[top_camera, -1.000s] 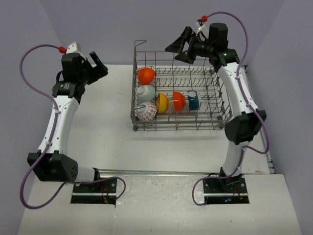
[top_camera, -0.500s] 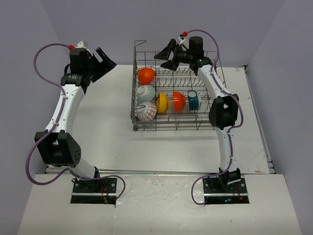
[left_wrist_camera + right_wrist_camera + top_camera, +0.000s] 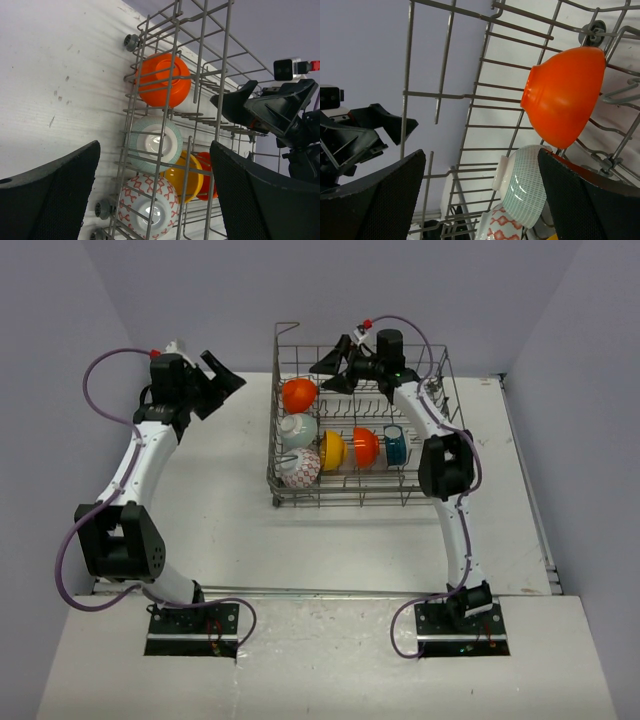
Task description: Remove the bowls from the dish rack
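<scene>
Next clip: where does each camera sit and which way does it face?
Top external: fixed above and behind the bases, looking down on the table and dish rack; both whole arms show, with left end effector and right end effector.
Left wrist: outside the rack's left wall, looking through it at the far orange bowl; own fingers frame the bottom.
Right wrist: over the rack's far end, facing left toward that bowl; own fingers at bottom corners.
Shared: both wrist views show that bowl and the other arm's end effector.
</scene>
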